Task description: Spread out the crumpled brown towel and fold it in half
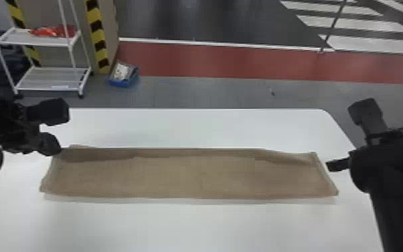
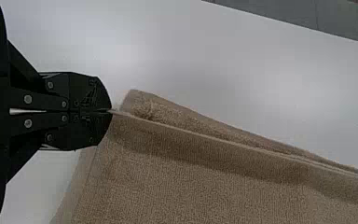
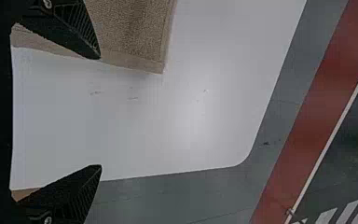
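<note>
The left gripper [image 1: 55,150] is at the far left corner of the brown towel [image 1: 190,177], which lies as a long flat strip across the table. In the left wrist view the left gripper [image 2: 111,111] is shut on the edge of the towel [image 2: 205,186], with another layer showing just behind that edge. Off the towel's right end stands the right gripper [image 1: 336,137], its fingers wide apart. In the right wrist view, nothing is held between the tips of the right gripper [image 3: 100,112]; one finger overlaps the view of the towel [image 3: 130,32] near its corner.
The white table [image 1: 190,228] has a rounded far right corner. Beyond it on the floor are a white shelf rack [image 1: 52,78] with red items and a blue bin [image 1: 124,81]. A striped post [image 1: 97,40] stands beside the rack.
</note>
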You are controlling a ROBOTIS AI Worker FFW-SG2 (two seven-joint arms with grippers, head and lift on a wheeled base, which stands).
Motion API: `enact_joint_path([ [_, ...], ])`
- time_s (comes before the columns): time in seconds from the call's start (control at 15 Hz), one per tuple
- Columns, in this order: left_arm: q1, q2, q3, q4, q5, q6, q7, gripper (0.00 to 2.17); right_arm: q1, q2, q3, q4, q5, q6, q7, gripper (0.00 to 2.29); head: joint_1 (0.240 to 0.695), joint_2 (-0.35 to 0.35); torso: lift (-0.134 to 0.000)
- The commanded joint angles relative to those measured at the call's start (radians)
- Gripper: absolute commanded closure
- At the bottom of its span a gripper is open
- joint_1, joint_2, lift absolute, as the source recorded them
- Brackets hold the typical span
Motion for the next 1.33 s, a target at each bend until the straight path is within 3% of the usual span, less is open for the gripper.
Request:
enact_joint_path([
  [0.0, 0.004, 0.003, 0.003, -0.004, 0.013, -0.023, 0.016, 0.90, 0.004, 0.000, 0.006, -0.012, 0.003, 0.018, 0.000, 0.05, 0.695, -0.130, -0.125],
  [0.2, 0.013, 0.005, 0.003, -0.007, 0.015, -0.032, 0.030, 0.21, 0.018, 0.000, 0.009, -0.036, 0.001, 0.052, 0.002, 0.05, 0.695, -0.131, -0.125],
  [0.27, 0.021, 0.005, 0.003, -0.011, 0.015, -0.032, 0.039, 0.12, 0.023, 0.000, 0.007, -0.045, 0.001, 0.055, 0.002, 0.05, 0.695, -0.131, -0.125],
  [0.47, 0.041, 0.005, 0.037, -0.050, 0.046, -0.032, 0.037, 0.09, 0.029, 0.000, -0.014, -0.074, -0.019, 0.076, 0.016, 0.05, 0.695, -0.131, -0.125],
  [0.6, 0.050, 0.005, 0.069, -0.096, 0.075, -0.029, 0.033, 0.09, 0.017, -0.006, -0.045, -0.097, -0.079, 0.156, 0.025, 0.05, 0.695, -0.132, -0.125],
  [0.73, 0.070, 0.006, 0.111, -0.129, 0.121, -0.020, 0.033, 0.08, -0.003, -0.011, -0.091, -0.102, -0.143, 0.236, 0.040, 0.05, 0.695, -0.131, -0.125],
  [1.07, 0.078, 0.005, 0.200, -0.163, 0.320, 0.152, 0.011, 0.08, -0.019, -0.017, -0.194, -0.102, -0.255, 0.322, 0.052, 0.05, 0.695, -0.127, -0.125],
  [1.27, 0.089, 0.002, 0.218, -0.175, 0.354, 0.195, -0.007, 0.08, -0.020, -0.026, -0.215, -0.102, -0.281, 0.331, 0.054, 0.05, 0.695, -0.124, -0.125],
])
